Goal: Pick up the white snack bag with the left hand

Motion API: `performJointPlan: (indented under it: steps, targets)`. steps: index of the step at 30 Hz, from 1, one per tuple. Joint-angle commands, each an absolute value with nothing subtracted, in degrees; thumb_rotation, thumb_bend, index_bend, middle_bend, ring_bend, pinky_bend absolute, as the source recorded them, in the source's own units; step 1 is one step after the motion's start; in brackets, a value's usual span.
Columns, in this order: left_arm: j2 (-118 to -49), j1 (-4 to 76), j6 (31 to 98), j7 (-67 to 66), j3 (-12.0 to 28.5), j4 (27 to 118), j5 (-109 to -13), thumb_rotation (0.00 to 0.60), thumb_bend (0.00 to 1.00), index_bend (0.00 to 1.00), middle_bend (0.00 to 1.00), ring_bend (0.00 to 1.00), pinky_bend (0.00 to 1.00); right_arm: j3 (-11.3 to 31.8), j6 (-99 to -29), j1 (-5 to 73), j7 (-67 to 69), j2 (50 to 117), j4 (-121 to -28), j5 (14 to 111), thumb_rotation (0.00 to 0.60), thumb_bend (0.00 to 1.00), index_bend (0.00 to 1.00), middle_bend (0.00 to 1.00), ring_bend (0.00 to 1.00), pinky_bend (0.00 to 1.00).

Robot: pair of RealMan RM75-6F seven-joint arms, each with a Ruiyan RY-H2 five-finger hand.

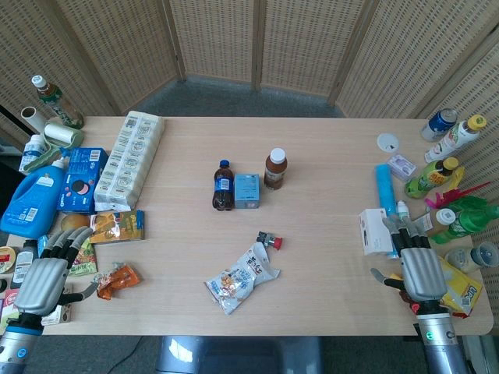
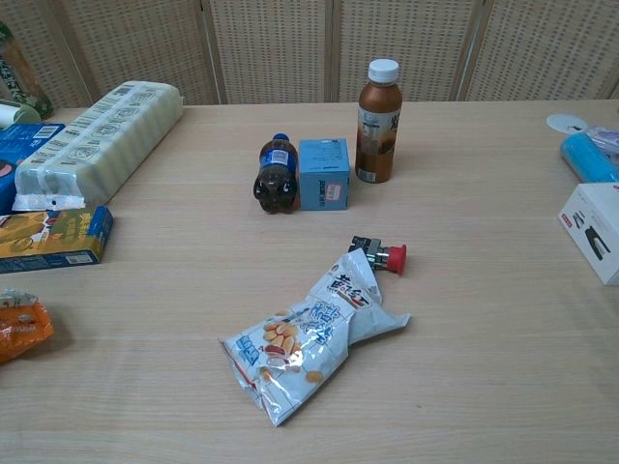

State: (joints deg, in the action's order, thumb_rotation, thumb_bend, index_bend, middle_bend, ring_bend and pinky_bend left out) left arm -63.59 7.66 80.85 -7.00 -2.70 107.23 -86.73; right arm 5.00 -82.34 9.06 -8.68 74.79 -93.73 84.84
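Two hands rest at the near corners of the table (image 1: 327, 195), and neither holds anything. The left hand (image 1: 43, 282) sits at the near left edge with its fingers spread apart and empty, among snack packets, an orange wrapper (image 1: 117, 279) just right of it. The right hand (image 1: 421, 269) lies at the near right, fingers likewise apart, just beside a white box (image 1: 373, 231) but not gripping it.

The bag (image 2: 309, 333) lies flat near the middle of the table, toward the near edge, well apart from the left hand and to its right. It is white and pale blue, crinkled, lying on a diagonal with its far end folded up by a small red-capped part (image 2: 382, 255), which is very close to that end; whether they touch I cannot tell. Farther off are a cola bottle (image 2: 277, 176) on its side, a blue box (image 2: 323, 174) and a brown bottle (image 2: 377, 123).

By its look the bag is light, soft and partly filled, with glossy film that will probably slide under smooth fingers and crumple when squeezed. Its contents seem loose and brittle, so a hard squeeze could crush them. A sensible hold would be across the narrow waist in the middle, or on the raised far fold, thumb on one side and fingers on the other. The near end, which lies flatter on the wood, looks harder to get under.
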Motion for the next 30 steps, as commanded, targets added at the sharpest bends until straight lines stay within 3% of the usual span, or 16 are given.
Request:
performJointPlan:
  steps: [1,13,20,30]
  targets:
    - [-63.8,7.8,80.4,-7.2,-2.6,107.1,-86.6,0.6,0.24,0.0,0.0,0.0,0.0,4.9,-82.3,9.1,-8.9,74.8,-93.9,84.8,0.572,0.17,0.0,0.0,0.0,0.0]
    - [-62.7,10.7,75.1,-12.2,-2.1,110.3,-85.7,0.6,0.24,0.0,0.0,0.0,0.0,4.3,-84.5,7.7,-8.0,74.5,-94.4,85.8,0.567,0.17,0.0,0.0,0.0,0.0]
    - [-64.1,18.6,62.7,-13.1,0.9,112.6,-80.0,0.6,0.24,0.0,0.0,0.0,0.0,4.0,-85.9,6.3,-8.1,73.7,-95.3,85.3,0.567,0.17,0.0,0.0,0.0,0.0]
    - [-73.7,31.0,50.5,-21.4,4.8,106.1,-77.9,0.6,0.24,0.0,0.0,0.0,0.0,3.8,-87.8,4.1,-8.1,72.4,-95.9,84.0,0.566,0.17,0.0,0.0,0.0,0.0]
